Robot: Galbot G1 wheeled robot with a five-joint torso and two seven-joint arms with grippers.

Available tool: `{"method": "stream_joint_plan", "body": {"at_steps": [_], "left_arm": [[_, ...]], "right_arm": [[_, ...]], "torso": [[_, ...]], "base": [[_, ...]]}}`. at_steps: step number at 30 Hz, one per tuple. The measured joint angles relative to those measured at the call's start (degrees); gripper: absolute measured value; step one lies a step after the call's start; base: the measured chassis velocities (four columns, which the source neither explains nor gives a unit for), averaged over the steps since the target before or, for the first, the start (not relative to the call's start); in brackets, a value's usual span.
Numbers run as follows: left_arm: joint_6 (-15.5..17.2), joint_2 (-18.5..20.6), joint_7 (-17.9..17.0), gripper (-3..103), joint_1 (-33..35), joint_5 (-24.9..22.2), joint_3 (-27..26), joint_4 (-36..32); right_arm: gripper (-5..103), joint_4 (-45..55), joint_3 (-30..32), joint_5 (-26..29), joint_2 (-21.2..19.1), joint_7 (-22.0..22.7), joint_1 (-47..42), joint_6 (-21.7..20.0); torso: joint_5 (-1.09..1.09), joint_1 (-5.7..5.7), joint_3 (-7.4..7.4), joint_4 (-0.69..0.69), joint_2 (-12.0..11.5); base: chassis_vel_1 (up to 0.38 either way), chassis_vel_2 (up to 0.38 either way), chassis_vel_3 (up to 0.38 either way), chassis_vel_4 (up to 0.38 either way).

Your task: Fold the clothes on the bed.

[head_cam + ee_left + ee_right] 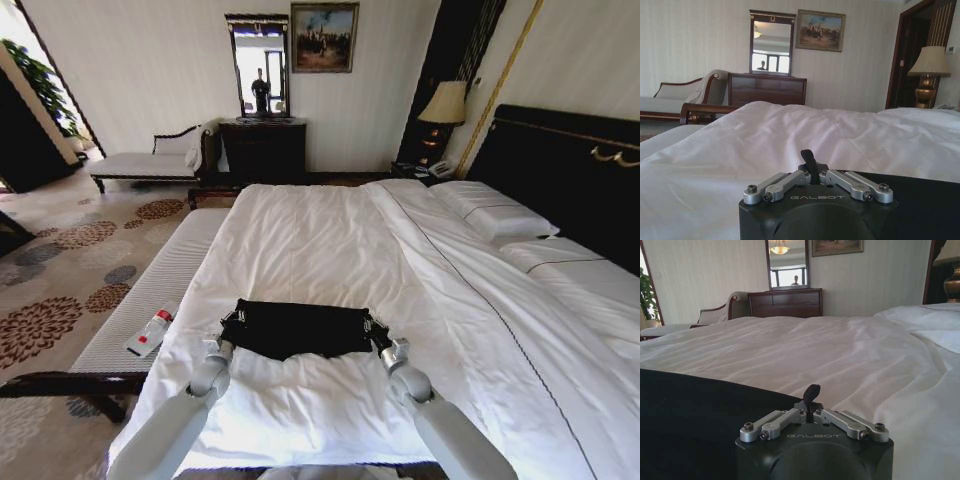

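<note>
Left tool: pressed together on the left end of the black T-shirt, low over the bed.
Right tool: pinching the T-shirt's right end, fingers closed to one point.
Black T-shirt: a folded band stretched between both tools, on the white duvet near the bed's foot.
Bench: beside the bed, carrying a small bottle on a card.
</note>
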Motion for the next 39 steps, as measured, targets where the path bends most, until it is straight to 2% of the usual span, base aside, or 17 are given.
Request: {"method": "stream_joint_plan", "body": {"at_steps": [16,32,39], "left_arm": [[-1.21,0.56,0.39,1,1.44,1.31,0.11,0.80],[-1.42,3.18,1.35,1,0.42,-0.58,0.42,0.43],[-1.66,2.49,1.51,1,2.18,1.26,0.83,0.68]], "right_arm": [[1,2.32,-0.55,0.11,-0.36,-0.24,-2.03,0.10],[1,8.40,0.68,1.44,-2.04,0.35,-4.96,-1.28],[1,7.31,0.47,0.80,-1.60,0.07,-5.95,-1.19]], "torso": [[0.00,0.00,0.00,0.00,-0.01],[0.00,0.00,0.00,0.00,-0.01],[0.01,0.00,0.00,0.01,-0.01]], "base": [[0.000,0.000,0.000,0.000],[0.000,0.000,0.000,0.000],[0.000,0.000,0.000,0.000]]}}
